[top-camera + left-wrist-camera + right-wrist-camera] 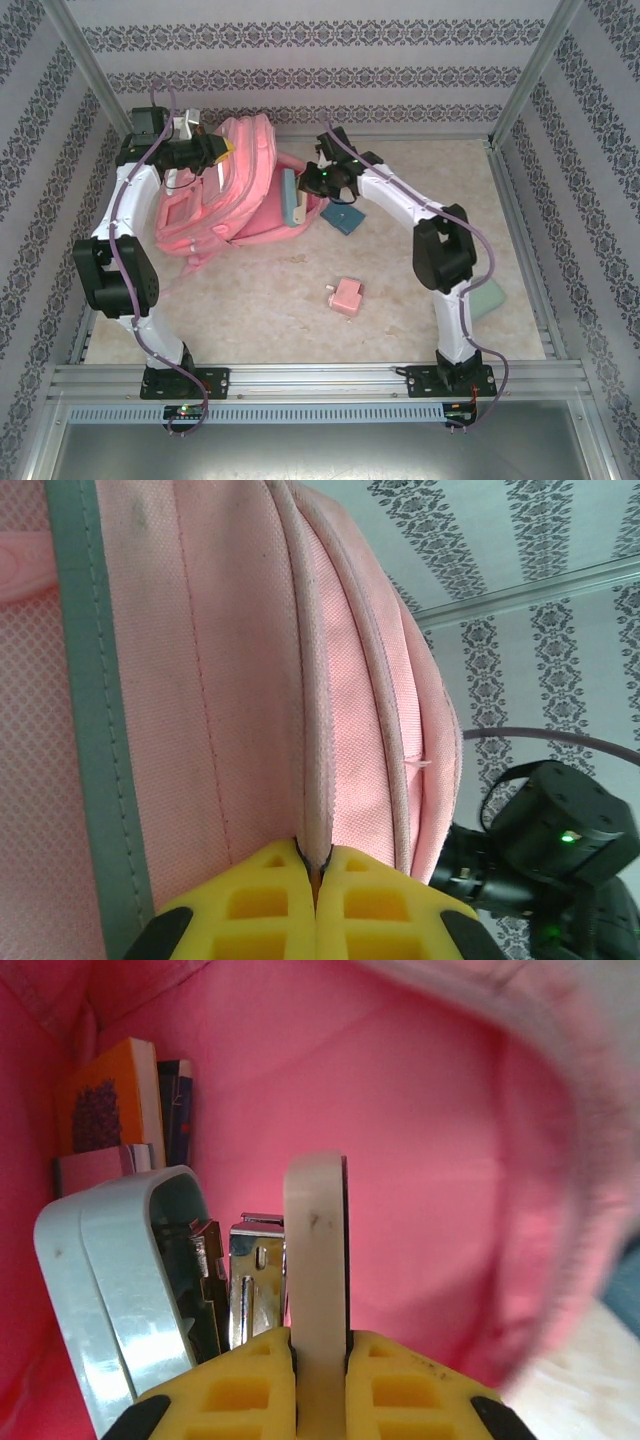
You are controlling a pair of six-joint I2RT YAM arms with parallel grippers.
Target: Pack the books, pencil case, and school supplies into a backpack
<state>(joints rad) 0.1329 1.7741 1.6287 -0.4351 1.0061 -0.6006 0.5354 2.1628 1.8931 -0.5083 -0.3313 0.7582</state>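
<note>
**1. Backpack.** The pink backpack (240,190) lies on the table (400,270) in the upper left of the top view. Its open mouth faces the centre of the frame.

**2. Left end effector.** In the left wrist view, the left end effector (316,865) sits at the bottom centre. Its yellow fingers are clenched on a raised pink fabric seam of the backpack, with no gap between them. In the top view this grip is at the upper left edge of the backpack.

**3. Right end effector.** In the right wrist view, the right end effector (320,1345) sits at the bottom centre. It is grasping the beige bar of the stapler (318,1240), which stands upright between the fingers. The stapler's metal channel and pale rounded shell are just left of the bar. Pink lining surrounds the stapler, so it is inside the backpack mouth.

**4. Books.** The books (105,1100) stand on edge in the upper left of the right wrist view, deep inside the backpack. An orange-yellow book is on the left and a dark navy one is touching its right side.

**5. Items on the table (top view).**
- The teal pouch (343,218) lies just right of the backpack mouth, at centre frame.
- The pink block (348,298) lies below the pouch, well apart from the backpack.
- The pencil case (488,298) lies at the right, partly hidden behind the right arm.
</note>
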